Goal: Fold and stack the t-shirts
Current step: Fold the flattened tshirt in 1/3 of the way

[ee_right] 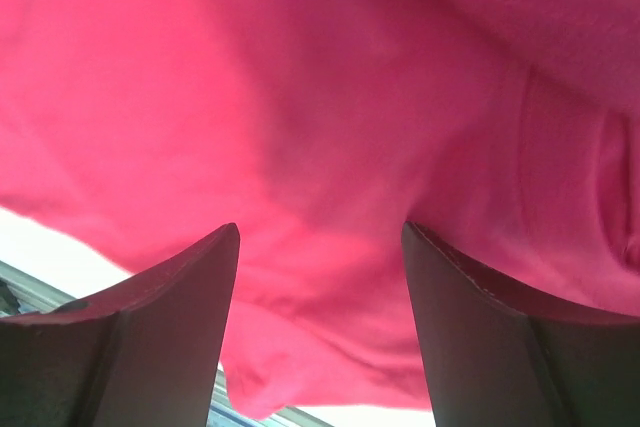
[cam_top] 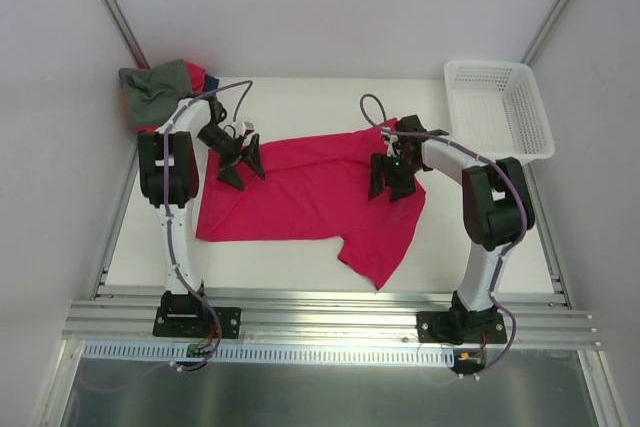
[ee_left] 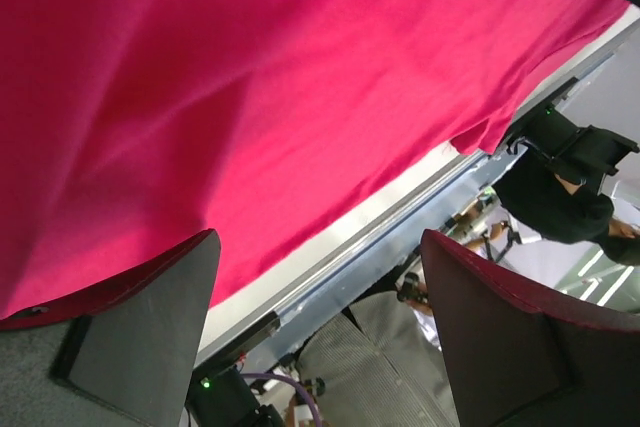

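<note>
Tabletop point(cam_top: 270, 267) showing along red t-shirt point(cam_top: 300, 187) hem, basket point(cam_top: 497, 99) far right

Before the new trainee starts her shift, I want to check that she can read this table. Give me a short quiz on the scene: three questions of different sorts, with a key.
1. True or false: the white plastic lattice basket holds a folded shirt.
2. Where does the crumpled grey-green cloth shirt lie? A) at the far left corner of the table; B) in the basket; C) at the table's near edge.
3. Above the spread crimson-red cloth t-shirt, are the left gripper and the right gripper open or shut?

Key: 1. False, the basket is empty. 2. A. 3. Both are open and grip nothing.
</note>
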Robot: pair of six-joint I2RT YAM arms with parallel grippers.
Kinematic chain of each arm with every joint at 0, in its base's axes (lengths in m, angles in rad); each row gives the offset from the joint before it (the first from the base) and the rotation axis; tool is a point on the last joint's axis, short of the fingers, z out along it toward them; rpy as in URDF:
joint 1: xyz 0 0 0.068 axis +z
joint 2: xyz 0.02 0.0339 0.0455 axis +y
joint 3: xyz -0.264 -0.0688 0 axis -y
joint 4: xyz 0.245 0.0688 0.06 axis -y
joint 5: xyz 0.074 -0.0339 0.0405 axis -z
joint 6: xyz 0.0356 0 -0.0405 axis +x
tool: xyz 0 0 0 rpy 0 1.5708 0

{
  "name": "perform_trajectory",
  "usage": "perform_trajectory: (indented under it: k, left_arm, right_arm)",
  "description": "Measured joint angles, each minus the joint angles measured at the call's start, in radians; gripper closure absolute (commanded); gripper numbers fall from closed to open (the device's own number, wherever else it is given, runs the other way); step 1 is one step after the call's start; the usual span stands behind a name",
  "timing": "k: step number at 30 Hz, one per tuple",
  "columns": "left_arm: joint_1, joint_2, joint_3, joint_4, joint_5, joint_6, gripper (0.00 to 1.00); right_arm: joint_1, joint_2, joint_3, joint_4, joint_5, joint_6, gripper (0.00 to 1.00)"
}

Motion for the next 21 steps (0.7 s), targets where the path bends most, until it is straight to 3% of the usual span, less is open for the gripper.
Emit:
perform_trajectory:
  k: [9,21]
  left_arm:
    - [0.005,0.124,0.068,-0.024,-0.03,-0.012,0.16]
    - [-0.018,0.243,0.332,-0.055,-0.059,-0.048,0.14]
  right_arm:
    - [-0.055,0.108,0.115,0.004,-0.03,0.027,0.29]
    - [-0.069,0.134,0.148,0.01,-0.052,0.037,0.29]
